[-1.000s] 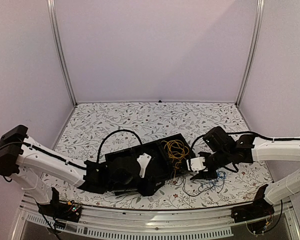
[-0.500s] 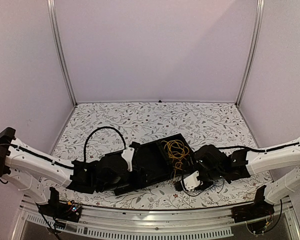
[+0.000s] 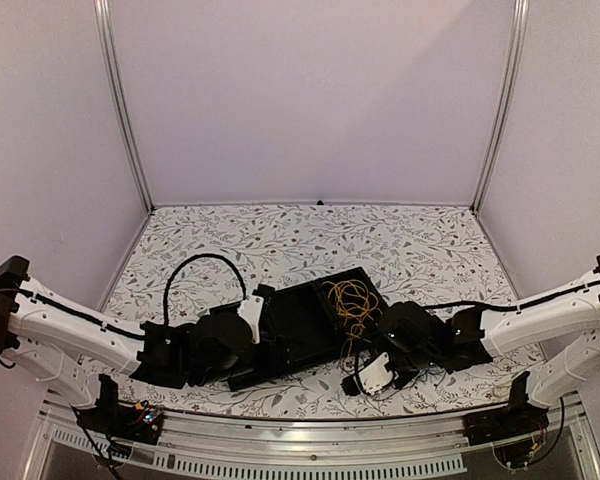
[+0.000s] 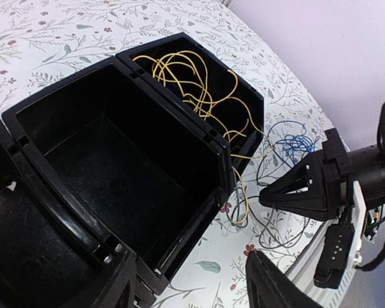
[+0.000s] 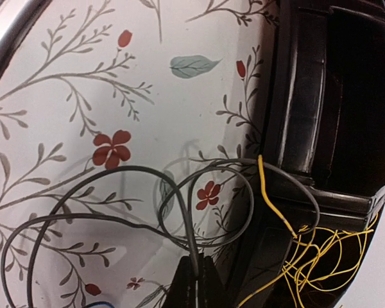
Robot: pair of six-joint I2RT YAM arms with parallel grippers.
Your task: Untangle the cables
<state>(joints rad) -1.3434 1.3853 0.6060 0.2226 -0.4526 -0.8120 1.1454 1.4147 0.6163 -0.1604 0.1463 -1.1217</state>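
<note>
At bottom centre of the right-wrist frame, my right pincer (image 5: pixel 194 282) is pinched tight on the grey cable (image 5: pixel 190 237) looping beside the black box (image 5: pixel 346 83). I should draw it off slowly, clear of the yellow cable (image 5: pixel 269 199); my left pincer (image 4: pixel 192 274) gapes wide.

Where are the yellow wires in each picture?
Top external: the yellow cables sit just right of centre, in the right end of the black box.
Left wrist: upper middle, in the box's far compartment, with some spilling over its edge.
Right wrist: bottom right corner, beside the box's wall.
Shared landmark: the black box.
</note>
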